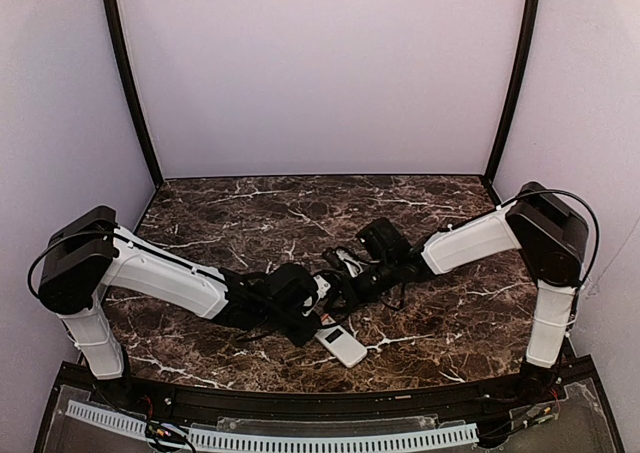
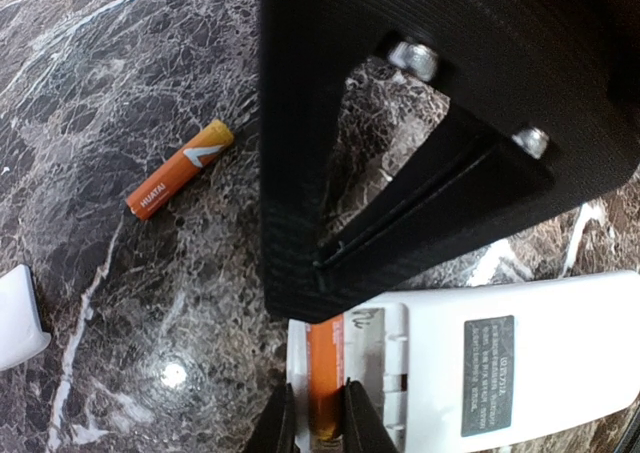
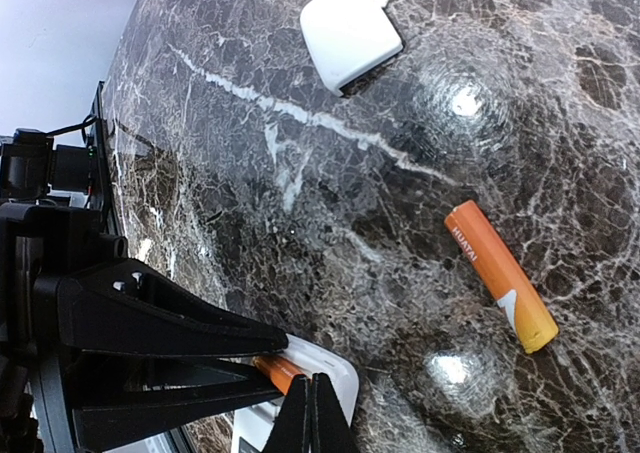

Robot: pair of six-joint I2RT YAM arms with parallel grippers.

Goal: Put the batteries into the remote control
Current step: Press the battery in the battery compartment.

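The remote control [image 2: 520, 363] lies back up on the marble, its battery bay open at the left end; in the top view it is the white handset [image 1: 345, 346]. One of the batteries [image 2: 325, 373] lies in the bay, and my left gripper [image 2: 315, 421] is shut on it from both sides. My right gripper [image 3: 310, 413] is shut with nothing between its tips, which rest at that battery's end [image 3: 278, 370] by the remote's rim. The second battery [image 2: 180, 169] lies loose on the table, also seen from the right wrist [image 3: 500, 288].
The white battery cover [image 3: 350, 28] lies apart on the marble, its corner showing at the left wrist view's edge [image 2: 15, 318]. The right gripper's black fingers [image 2: 300, 173] hang right above the bay. Both arms meet at the table's near middle [image 1: 330, 298].
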